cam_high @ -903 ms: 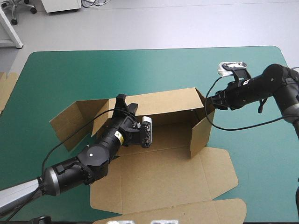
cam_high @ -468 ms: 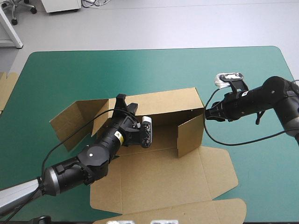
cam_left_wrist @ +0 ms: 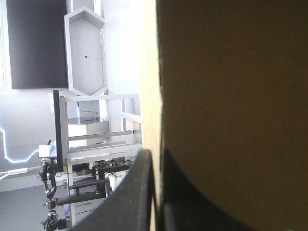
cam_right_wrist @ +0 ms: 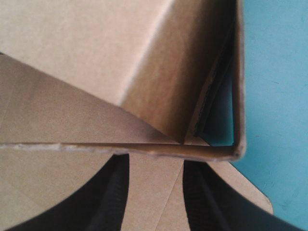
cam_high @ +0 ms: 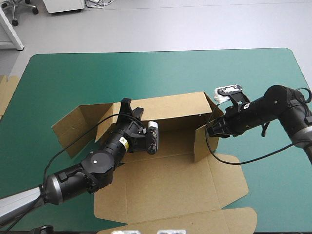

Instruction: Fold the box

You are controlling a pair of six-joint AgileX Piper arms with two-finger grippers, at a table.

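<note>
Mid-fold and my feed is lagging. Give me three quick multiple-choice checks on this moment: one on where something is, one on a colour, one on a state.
1. Where does the left pincer grip the box?
A. on the rear wall
B. on the flat near panel
C. nowhere

2. What colour is the table cover?
A. red
B. teal-green
C. white

3. How does the rear wall stand?
A. flat on the table
B. upright
C. torn off

Answers: 1 A, the left wrist view shows it clamped on the board's edge. 2 B, it shows all around the box. 3 B, it rises from the base in the high view.
</note>
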